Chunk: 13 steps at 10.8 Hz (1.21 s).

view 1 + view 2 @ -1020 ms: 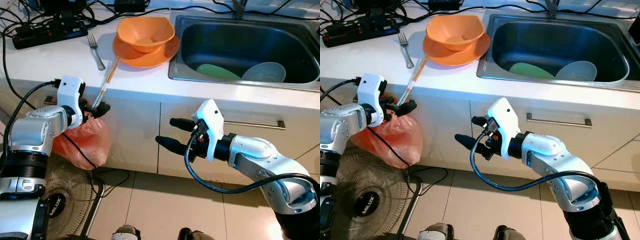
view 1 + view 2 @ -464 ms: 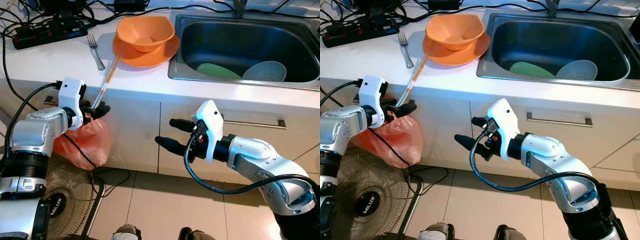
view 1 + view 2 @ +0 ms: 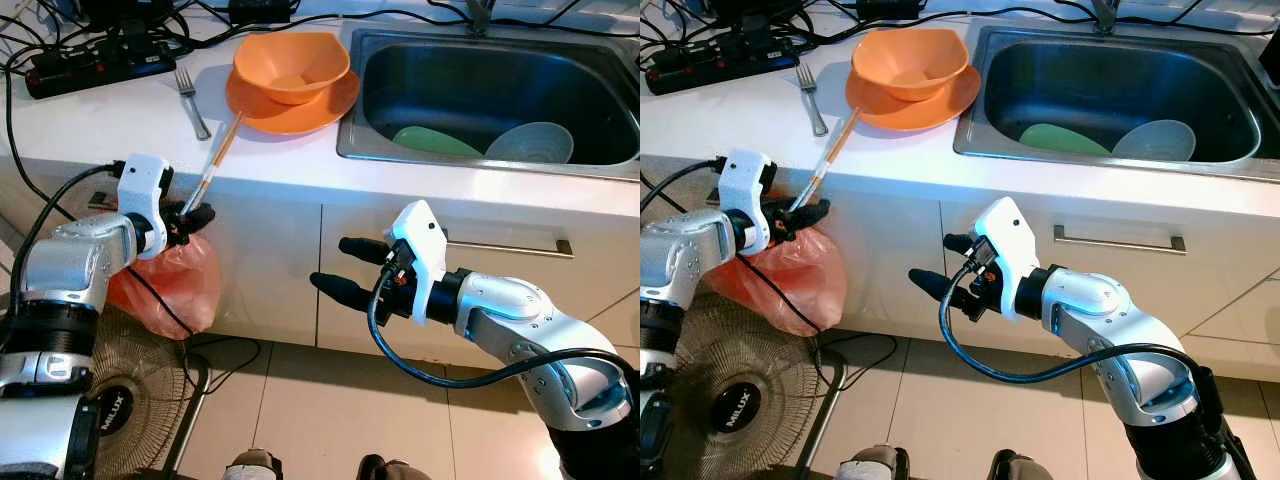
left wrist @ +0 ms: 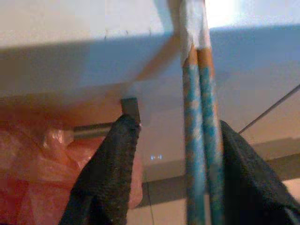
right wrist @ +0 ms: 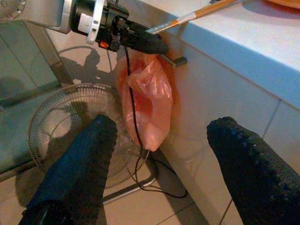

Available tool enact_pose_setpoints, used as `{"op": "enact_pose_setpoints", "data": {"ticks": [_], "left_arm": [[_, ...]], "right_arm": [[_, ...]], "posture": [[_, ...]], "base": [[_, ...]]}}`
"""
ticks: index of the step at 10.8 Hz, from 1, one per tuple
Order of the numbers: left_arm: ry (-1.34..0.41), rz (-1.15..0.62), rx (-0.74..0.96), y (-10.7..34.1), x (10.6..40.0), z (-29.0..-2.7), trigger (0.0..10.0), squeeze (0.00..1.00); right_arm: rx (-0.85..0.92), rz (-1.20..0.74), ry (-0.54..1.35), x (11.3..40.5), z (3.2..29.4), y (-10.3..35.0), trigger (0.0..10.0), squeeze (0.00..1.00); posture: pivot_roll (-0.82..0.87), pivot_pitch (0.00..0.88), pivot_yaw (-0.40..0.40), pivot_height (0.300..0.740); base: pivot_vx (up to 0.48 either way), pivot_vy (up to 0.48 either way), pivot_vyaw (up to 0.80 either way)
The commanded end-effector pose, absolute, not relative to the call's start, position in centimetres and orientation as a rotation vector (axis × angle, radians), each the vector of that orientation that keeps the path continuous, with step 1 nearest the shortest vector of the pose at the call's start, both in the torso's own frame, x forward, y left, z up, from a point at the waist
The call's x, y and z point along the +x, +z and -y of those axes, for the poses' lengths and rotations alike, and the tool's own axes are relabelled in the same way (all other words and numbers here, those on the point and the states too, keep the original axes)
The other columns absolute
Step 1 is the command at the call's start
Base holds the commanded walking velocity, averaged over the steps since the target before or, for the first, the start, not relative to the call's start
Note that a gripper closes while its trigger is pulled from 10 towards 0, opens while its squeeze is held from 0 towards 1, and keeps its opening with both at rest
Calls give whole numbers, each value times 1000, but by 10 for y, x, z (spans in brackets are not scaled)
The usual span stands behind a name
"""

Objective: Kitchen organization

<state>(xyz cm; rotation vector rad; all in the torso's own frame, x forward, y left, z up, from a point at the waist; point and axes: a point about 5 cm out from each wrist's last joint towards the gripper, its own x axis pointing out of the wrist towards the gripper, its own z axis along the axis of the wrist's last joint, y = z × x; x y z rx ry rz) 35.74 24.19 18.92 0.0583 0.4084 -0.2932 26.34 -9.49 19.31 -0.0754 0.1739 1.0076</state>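
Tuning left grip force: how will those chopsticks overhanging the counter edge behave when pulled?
The chopsticks look thin, stiff and light. Being two loose sticks, they may scissor apart between the left pincer fingers. Their far ends rest by the orange plate, so they'll probably pivot.

A white counter [image 3: 120,120] is running across the far side, with a steel sink [image 3: 490,90] sunk into its right part. An orange plate [image 3: 290,108] is sitting just left of the sink (an orange bowl [image 3: 290,65] stacked on it). Left of that a fork [image 3: 192,100] is lying flat, and a pair of chopsticks [image 3: 215,150] is sticking out over the near edge. A black power strip [image 3: 95,62] is resting at the far left among cables.
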Motion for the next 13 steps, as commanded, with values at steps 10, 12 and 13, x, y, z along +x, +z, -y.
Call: {"op": "enact_pose_setpoints", "data": {"ticks": [10,12,13], "left_arm": [[-274,-403,41,190,360,-246,235,0],[-266,-318,27,199,361,-244,0,0],[-269,-271,39,203,360,-240,0,0]], "right_arm": [[-81,-159,996,264,96,193,10000,0],[-78,-157,993,264,96,193,10000,0],[-75,-153,987,265,96,194,10000,0]], "posture": [[133,147,40,740],[133,146,36,740],[133,144,33,740]], "base": [[0,0,0],[0,0,0],[0,0,0]]}}
